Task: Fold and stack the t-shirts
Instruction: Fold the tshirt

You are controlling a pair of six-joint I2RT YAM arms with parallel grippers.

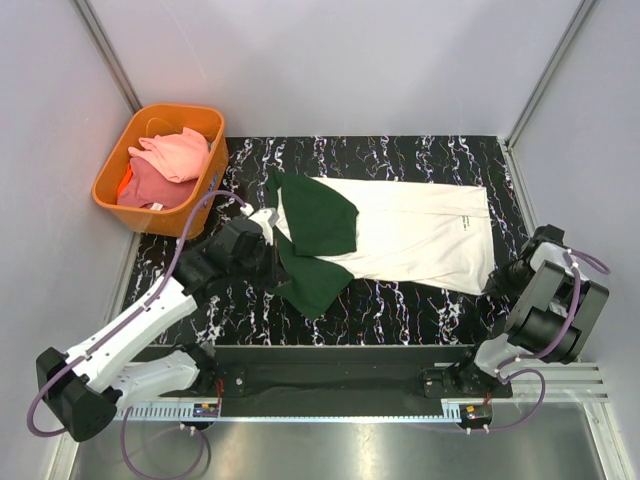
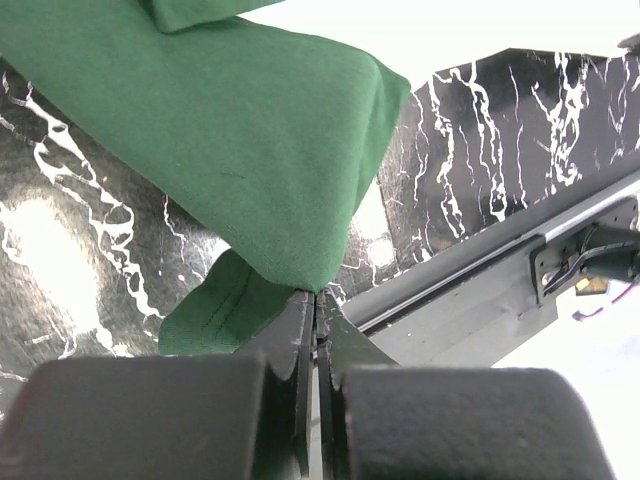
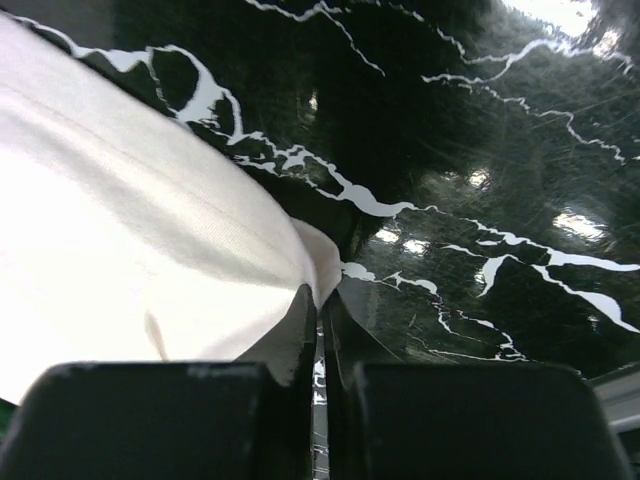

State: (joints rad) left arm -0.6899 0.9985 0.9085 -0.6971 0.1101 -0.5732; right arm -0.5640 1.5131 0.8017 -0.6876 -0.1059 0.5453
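Top external, shirt: the soft cream t-shirt (image 1: 410, 235) with dark green sleeves (image 1: 318, 215) lies spread on the black, white-veined marble-look tabletop (image 1: 400, 305). It spans the gap between both grippers, sleeve end at the left one and hem end at the right one.
Top external, left gripper (image 1: 272, 250): at the near sleeve, which drapes just ahead of its tips. It is likely held so the sleeve can be carried over the body.
Top external, right gripper (image 1: 503, 276): at the near hem corner, with the cream body reaching away to its left. It probably keeps that end taut for a straight fold.
Top external, waiting pile: crumpled pink and coral t-shirts (image 1: 165, 165) sit in the orange plastic basket (image 1: 140, 215), beyond the left gripper on its outer side, unfolded.
Left wrist, grip: the fingers are pressed together with no gap, pinching the sleeve's edge. The green cloth rises above the tips, doubled over itself.
Left wrist, why: an edge pinch should let the sleeve move as one flap.
Right wrist, grip: the fingers are closed tight on the cream corner. Cloth fans out up and left of the tips, with bare tabletop to their right.
Right wrist, why: a corner hold should control both hem and side edge.
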